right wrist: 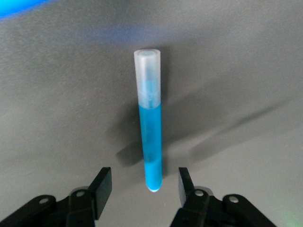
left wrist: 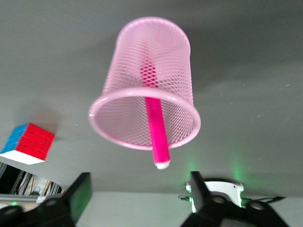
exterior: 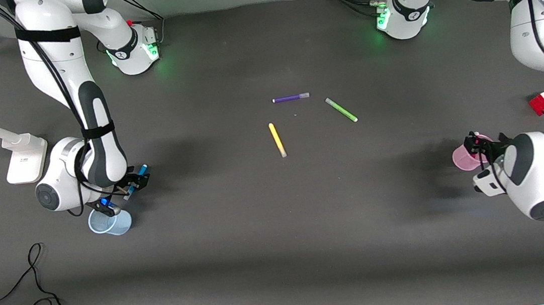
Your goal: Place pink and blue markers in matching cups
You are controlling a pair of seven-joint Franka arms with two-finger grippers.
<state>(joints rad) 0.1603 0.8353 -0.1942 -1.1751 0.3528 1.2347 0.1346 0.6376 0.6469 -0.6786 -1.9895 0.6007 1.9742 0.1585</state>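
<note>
Two glossy white arms with rounded shells are seen, the right arm (exterior: 78, 92) at the upper left of the frame and the left arm (exterior: 537, 33) at the upper right. Dark grey joint bands and caps are set between the white segments, and black straps are wrapped around the links, with thin black cables run along them. Each round base is ringed in black and lit by a green glow. The right claw (exterior: 126, 187) and the left claw (exterior: 478, 147) are built of black parts; flat black fingers (right wrist: 100, 187) and small screws are shown in the wrist views.
</note>
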